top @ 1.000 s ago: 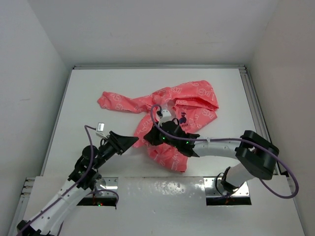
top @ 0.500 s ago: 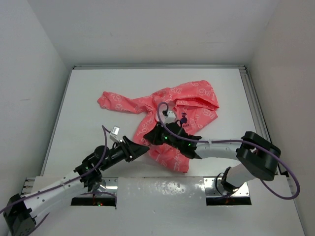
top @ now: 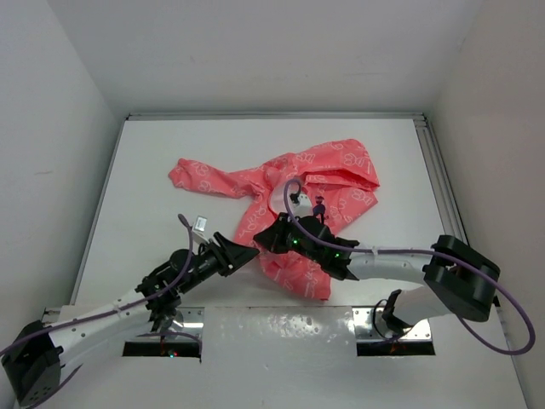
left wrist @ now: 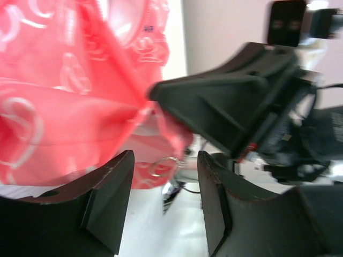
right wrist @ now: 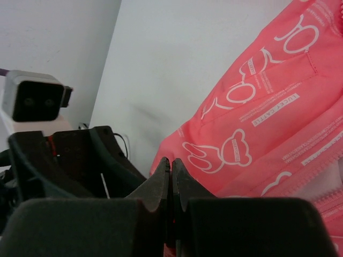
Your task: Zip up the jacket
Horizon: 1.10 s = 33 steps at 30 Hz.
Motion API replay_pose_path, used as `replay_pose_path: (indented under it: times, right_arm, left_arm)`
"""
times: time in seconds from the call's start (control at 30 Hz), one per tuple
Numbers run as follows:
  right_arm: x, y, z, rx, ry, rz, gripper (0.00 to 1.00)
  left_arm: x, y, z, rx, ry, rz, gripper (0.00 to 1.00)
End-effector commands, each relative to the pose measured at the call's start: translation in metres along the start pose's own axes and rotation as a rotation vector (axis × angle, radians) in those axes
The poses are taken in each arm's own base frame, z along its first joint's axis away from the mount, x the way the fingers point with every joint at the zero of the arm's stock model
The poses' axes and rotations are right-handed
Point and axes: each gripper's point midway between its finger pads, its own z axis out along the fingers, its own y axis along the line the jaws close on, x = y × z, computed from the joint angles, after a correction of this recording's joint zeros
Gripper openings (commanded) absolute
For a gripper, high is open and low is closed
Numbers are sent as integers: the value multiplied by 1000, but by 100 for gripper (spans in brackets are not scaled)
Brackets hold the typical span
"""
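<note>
The soft coral-pink hooded child's jacket, printed with pale white lettering, is lying crumpled and half open across the middle of the white table, its hood toward the upper right of the overhead view and one sleeve trailing to the upper left.

The right gripper is reaching in from the lower right with its fingers pressed fully together. In the left wrist view it appears to be pinching a corner of the front edge, the cloth drawing to a point at its tip.

The left gripper is hovering just beside that corner with its fingers partly open and nothing between them. A small metal ring, probably the zipper pull, is dangling from the hem in the gap, though blur is making that uncertain.

The fabric is looking thin, light and limp. It will likely bunch and slide rather than resist, so it needs tension from one side. The slick weave could slip from a shallow pinch. The better holds are the stiffer zipper tape at the bottom hem and the pull itself, not the loose body panels.
</note>
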Motion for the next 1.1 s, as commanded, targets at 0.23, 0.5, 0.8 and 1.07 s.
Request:
replay_pose_path:
  times: [0.23,0.5,0.8,1.07]
  right_arm:
    - [-16,24,-8,-92,-47,25,0]
    - [-10,21,-8,-92,-27,36,0]
    - [-10,27,-10,-126,-25,86,0]
    - [-19,34,-13,-151,-65,146,0]
  left_arm:
    - [16,60,-4,-77,14,43,47]
    - [15,52,-5,-25,-6,53,40]
    - [23,52,-5,-18,21,55,27]
    - [29,53,-6,-26,34,58,26]
